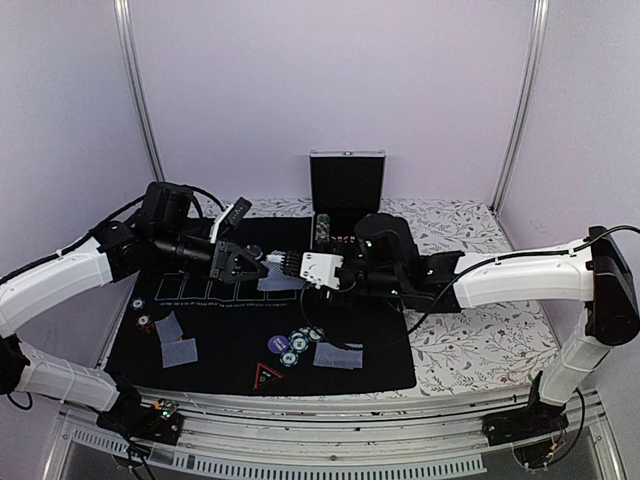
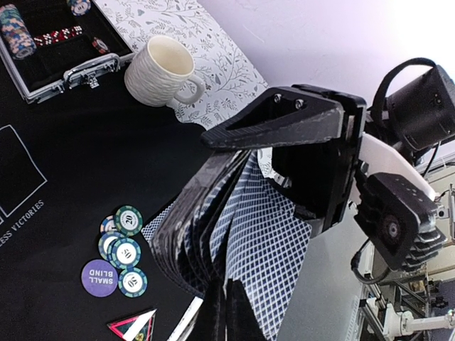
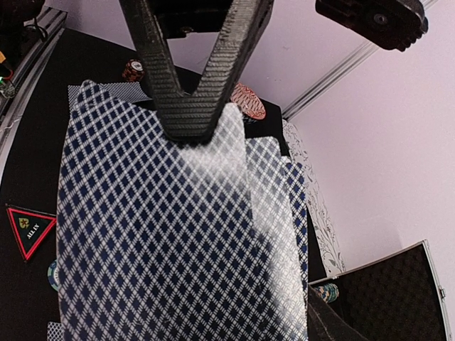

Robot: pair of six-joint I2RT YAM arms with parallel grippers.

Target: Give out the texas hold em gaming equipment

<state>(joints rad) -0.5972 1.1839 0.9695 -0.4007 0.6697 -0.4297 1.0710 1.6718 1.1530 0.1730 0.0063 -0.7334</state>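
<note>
Black mat (image 1: 230,375) on a floral tablecloth, white walls. Dealt cards (image 1: 180,350) lie at mat left. Left gripper (image 3: 190,122) is pinched tight on the top card (image 3: 142,213), mid-air over mat centre. Right gripper (image 1: 292,267) clamps the fanned deck (image 2: 249,227), jaws partly apart, presenting it so one card peels off. Chips (image 2: 122,249) lie underneath and the mug (image 2: 160,71) sits beyond. Neither likely blocks the pull.

Blue diamond-backed cards (image 3: 170,234) fan out across most of my view. The left gripper (image 3: 188,126) pinches the top card's upper edge, fingers together. A red-edged triangle (image 3: 28,227) lies on the black mat (image 3: 35,142).
</note>
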